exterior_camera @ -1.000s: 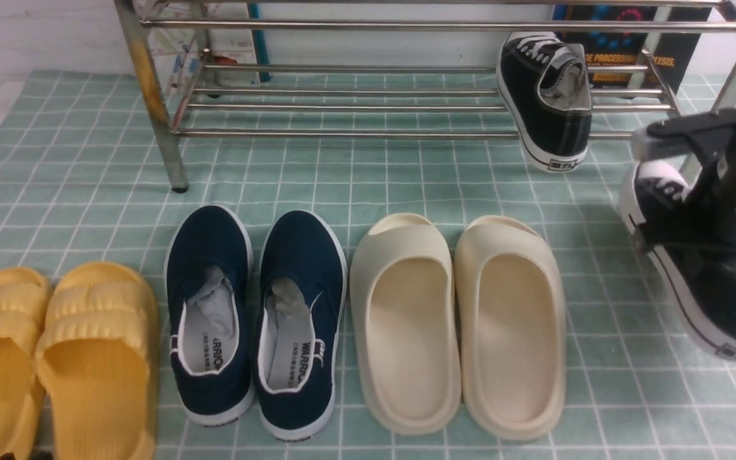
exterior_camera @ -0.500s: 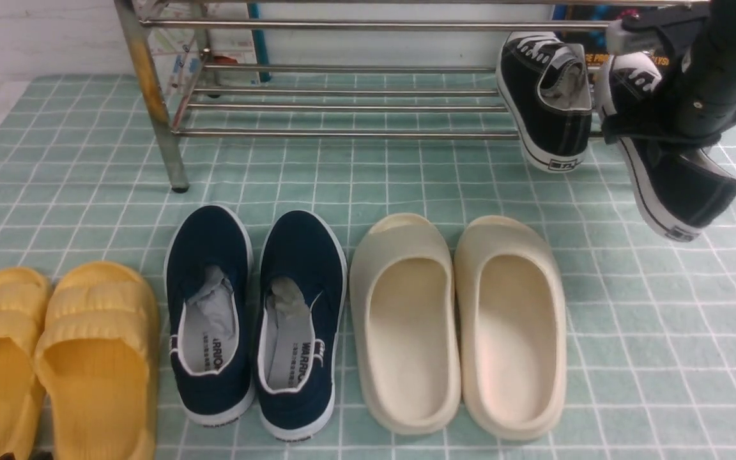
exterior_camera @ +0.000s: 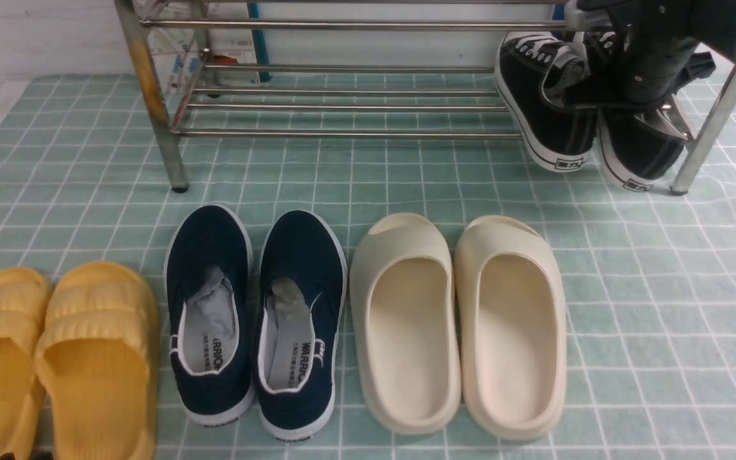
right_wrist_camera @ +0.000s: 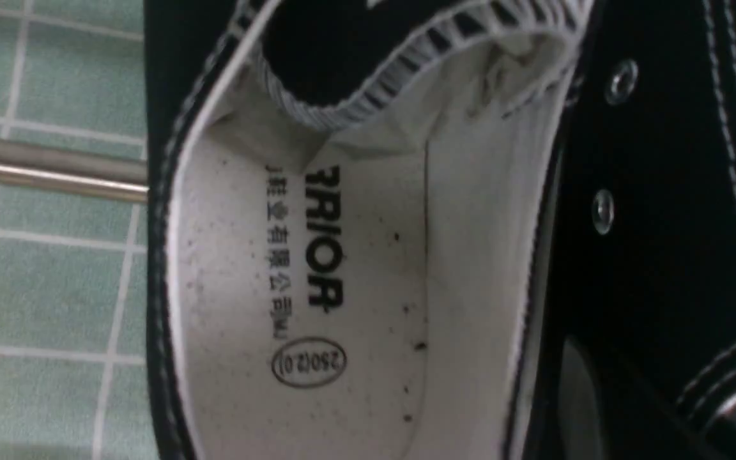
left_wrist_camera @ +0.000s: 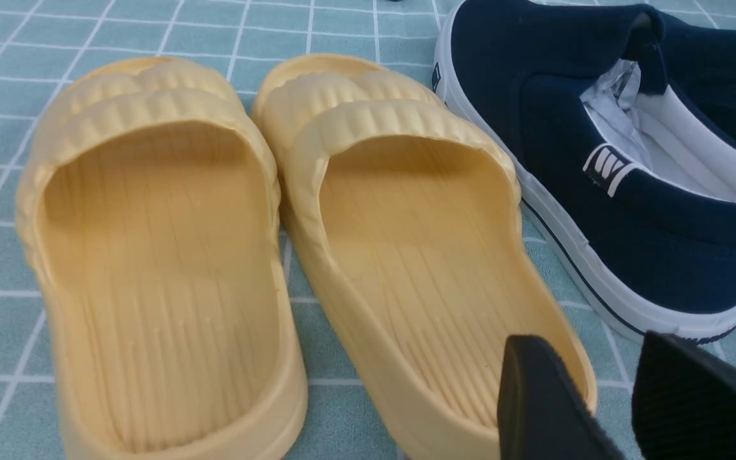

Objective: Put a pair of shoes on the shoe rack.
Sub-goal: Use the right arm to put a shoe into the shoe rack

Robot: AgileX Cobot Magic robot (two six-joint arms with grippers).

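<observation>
Green cloth with a white grid (exterior_camera: 662, 306), biggest item, runs under everything. Next: wide low rack of shiny steel tubes (exterior_camera: 349, 133), across the back; its lower bars are the target.

Cream chunky slides (exterior_camera: 404, 409), navy canvas slip-ons with white trim (exterior_camera: 208, 236) and yellow ribbed slides (exterior_camera: 99, 358) sit in a row in front. Not mine to touch.

Black canvas sneaker with white laces and sole (exterior_camera: 537, 96), first of the pair: on the lower bars, toe to the back, heel over the front bar. Its mate, a matching black low-top (exterior_camera: 646, 150), is just to its right, between it and the rack's right leg; long axis roughly front to back, heel sticking out past the front bar.

Smallest: my right hand (exterior_camera: 623, 80), nearly closed, pinching the mate's canvas side near the opening, so the shoe lies right under it, heel toward me. Right arm is clearly the nearer one. Left hand (left_wrist_camera: 588, 358) is partly open, nothing in it, over by the yellow slides.

Call it nearly done: settle the mate's sole on the bars, then release and lift straight up. Risk: the fingers are tight between both shoes and could drag the first one.
</observation>
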